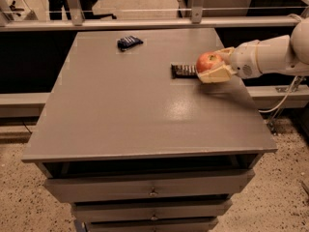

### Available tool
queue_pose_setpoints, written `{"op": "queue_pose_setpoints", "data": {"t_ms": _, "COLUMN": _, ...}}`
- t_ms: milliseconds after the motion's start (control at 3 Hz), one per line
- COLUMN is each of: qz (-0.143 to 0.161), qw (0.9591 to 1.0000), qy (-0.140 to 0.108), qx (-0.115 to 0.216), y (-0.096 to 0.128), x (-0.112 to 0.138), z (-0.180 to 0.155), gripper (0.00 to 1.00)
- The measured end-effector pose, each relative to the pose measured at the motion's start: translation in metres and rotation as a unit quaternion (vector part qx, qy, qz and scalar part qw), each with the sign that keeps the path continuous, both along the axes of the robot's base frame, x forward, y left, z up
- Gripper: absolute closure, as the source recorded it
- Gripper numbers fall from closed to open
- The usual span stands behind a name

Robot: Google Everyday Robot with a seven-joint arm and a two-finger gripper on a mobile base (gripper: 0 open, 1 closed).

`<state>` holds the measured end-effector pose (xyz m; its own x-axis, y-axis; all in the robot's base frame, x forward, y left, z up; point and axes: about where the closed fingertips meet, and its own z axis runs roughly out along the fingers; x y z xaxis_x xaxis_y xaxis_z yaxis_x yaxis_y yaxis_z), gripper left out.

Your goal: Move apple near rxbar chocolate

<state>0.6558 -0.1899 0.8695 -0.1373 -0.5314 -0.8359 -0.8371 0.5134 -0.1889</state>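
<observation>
The red-orange apple [208, 61] is held between the cream fingers [215, 74] of my gripper [212, 65], which comes in from the right on a white arm. The gripper is shut on the apple and holds it just above the table, at the right end of the rxbar chocolate [183, 70]. The rxbar chocolate is a dark flat bar lying on the grey table [135, 105]; its right end is hidden behind the apple and fingers.
A small dark blue wrinkly packet [129, 42] lies at the back left of the table. A metal rail [145, 23] runs behind the table. Drawers [149, 187] sit under the tabletop. A cable [285, 98] hangs at the right.
</observation>
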Motion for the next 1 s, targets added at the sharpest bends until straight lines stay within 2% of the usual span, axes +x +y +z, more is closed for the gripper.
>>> {"op": "queue_pose_setpoints", "data": {"t_ms": 333, "qz": -0.013, "qw": 0.9999, "qy": 0.000, "qx": -0.005, "y": -0.014, "x": 0.009, "z": -0.002, "gripper": 1.00}}
{"op": "queue_pose_setpoints", "data": {"t_ms": 667, "qz": -0.023, "qw": 0.9996, "qy": 0.008, "qx": -0.011, "y": -0.027, "x": 0.013, "z": -0.007, "gripper": 0.83}}
{"op": "queue_pose_setpoints", "data": {"t_ms": 1000, "qz": -0.035, "qw": 0.9991, "qy": 0.020, "qx": -0.014, "y": -0.040, "x": 0.012, "z": -0.015, "gripper": 0.53}}
